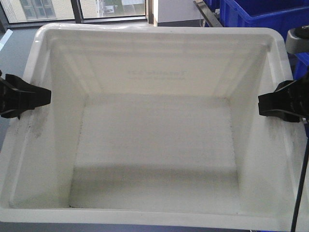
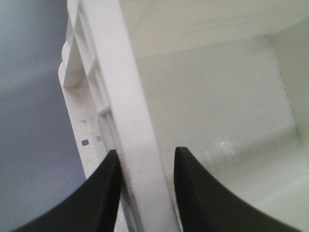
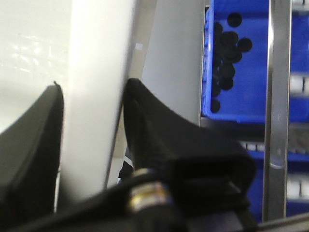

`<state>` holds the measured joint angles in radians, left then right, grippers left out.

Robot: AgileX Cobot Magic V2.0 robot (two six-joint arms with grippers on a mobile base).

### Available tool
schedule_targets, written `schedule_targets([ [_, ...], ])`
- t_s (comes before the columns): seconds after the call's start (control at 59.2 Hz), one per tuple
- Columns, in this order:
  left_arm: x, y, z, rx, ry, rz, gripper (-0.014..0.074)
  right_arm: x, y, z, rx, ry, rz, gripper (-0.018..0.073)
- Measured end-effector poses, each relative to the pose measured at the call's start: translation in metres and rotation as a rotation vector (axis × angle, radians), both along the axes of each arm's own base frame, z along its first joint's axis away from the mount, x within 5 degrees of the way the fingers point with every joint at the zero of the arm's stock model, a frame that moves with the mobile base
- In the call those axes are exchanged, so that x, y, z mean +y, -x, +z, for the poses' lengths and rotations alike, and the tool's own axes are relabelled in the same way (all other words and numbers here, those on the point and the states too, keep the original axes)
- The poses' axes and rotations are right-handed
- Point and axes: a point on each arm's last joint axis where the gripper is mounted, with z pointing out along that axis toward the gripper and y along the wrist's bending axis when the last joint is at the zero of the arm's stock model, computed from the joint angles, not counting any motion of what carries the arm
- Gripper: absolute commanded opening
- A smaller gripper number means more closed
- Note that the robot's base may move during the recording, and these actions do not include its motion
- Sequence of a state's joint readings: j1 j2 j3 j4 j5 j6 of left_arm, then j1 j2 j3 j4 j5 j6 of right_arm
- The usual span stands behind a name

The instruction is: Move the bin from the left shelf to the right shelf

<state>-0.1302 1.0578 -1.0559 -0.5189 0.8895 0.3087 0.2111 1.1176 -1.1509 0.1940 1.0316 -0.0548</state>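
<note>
Bin (image 1: 154, 30) is being gripped midway along both side rims, a rail of the right shelf (image 3: 279, 96) showing beyond its right rim. Left gripper (image 1: 43, 96) and right gripper (image 1: 264, 104) are each pinching a rim; both should be travelling level, in step.

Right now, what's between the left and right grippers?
Only the bin, interior empty, in the front view; left gripper and right gripper each grip a side rim.

The bin (image 1: 154, 63) is smooth, faintly glossy white plastic, smudged at 9 o'clock; the 1 o'clock crate (image 1: 256, 17) is blue plastic.
</note>
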Motion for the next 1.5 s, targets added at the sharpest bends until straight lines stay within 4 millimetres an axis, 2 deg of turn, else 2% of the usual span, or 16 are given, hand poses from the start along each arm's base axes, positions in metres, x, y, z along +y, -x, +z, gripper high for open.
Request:
schedule_targets([
  [1.505,0.0000,0.0000,0.0000,0.000,0.000,0.000,-0.0004,0.0000,0.0000,0.0000,0.000,0.000,0.000,-0.0004],
])
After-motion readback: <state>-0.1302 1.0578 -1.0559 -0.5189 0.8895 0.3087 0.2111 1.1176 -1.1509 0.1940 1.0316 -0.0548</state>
